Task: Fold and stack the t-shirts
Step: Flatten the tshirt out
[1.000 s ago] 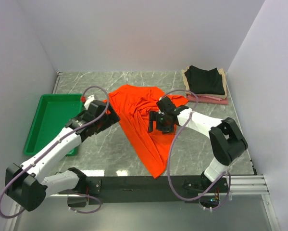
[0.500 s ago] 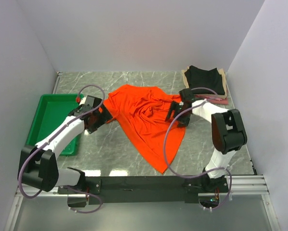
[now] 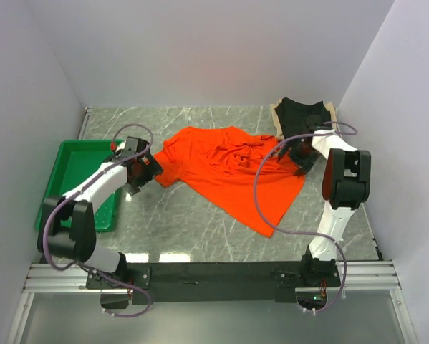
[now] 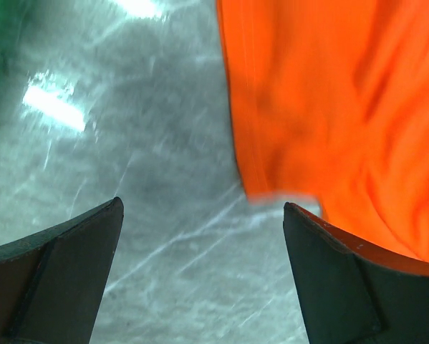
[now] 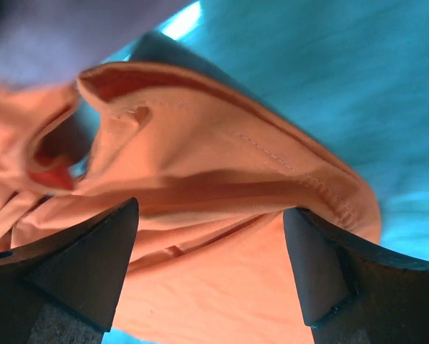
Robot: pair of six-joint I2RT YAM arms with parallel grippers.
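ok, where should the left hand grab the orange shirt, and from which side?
Probably the loose left corner of the orange shirt, approached from the green tray side. That corner lies flat on the table with a free edge facing the open left hand, so a low finger could slide under it. The middle is bunched in wrinkles, offering no clean edge.

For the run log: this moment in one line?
left end effector: open, beside orange t-shirt sleeve | right end effector: open over its right edge | folded t-shirts: back right
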